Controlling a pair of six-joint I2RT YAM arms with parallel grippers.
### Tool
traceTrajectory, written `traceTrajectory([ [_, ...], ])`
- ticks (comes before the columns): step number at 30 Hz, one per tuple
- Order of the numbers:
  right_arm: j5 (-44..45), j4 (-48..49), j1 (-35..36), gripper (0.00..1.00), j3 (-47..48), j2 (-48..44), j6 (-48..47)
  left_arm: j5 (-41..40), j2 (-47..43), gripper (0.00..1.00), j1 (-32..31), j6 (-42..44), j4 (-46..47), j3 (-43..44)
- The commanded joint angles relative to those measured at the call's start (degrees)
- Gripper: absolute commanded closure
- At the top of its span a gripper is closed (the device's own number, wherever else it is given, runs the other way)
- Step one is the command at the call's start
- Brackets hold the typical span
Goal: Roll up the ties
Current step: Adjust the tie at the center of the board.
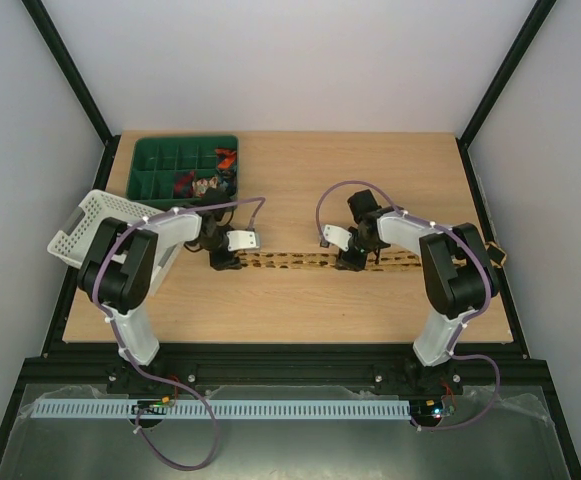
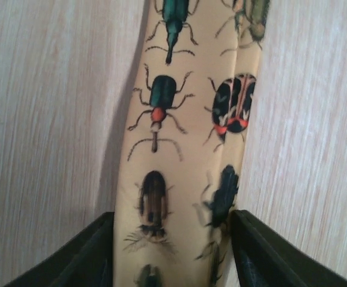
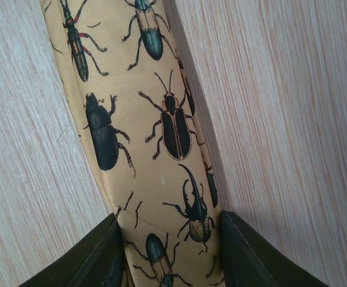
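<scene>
A tan-gold tie (image 1: 290,261) printed with dark beetles lies stretched left to right across the middle of the wooden table. My left gripper (image 1: 225,262) is down at its left end and my right gripper (image 1: 350,262) is further right along it. In the left wrist view the tie (image 2: 179,149) bulges up between the black fingers (image 2: 83,257), and the left gripper (image 2: 170,251) is shut on it across its width. In the right wrist view the tie (image 3: 155,119) fills the gap, and the right gripper (image 3: 170,251) presses both of its edges.
A green compartment tray (image 1: 160,165) holding small dark and red items stands at the back left. A white slotted basket (image 1: 85,225) sits tilted at the table's left edge beside the left arm. Purple cables loop over both arms.
</scene>
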Motion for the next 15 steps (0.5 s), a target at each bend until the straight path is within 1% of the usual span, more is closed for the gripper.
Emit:
traceTrajectory([
  [1, 5.10, -2.04, -0.16, 0.58, -2.17, 1.75, 2.05, -2.35, 0.68, 0.55, -0.28, -0.66, 3.84, -1.01],
  [6, 5.85, -1.62, -1.47, 0.61, 1.23, 3.78, 1.51, -2.92, -0.50, 0.77, 0.61, 0.10, 7.72, -1.34],
  [10, 3.33, -3.30, -1.49, 0.62, 1.43, 2.65, 0.38, -3.12, -1.22, 0.85, 0.74, 2.18, 7.95, -2.20],
  [15, 0.96, -4.44, -1.03, 0.62, 0.56, 1.96, 2.41, -2.19, -2.63, 0.86, 0.71, 2.48, 7.26, -2.56],
])
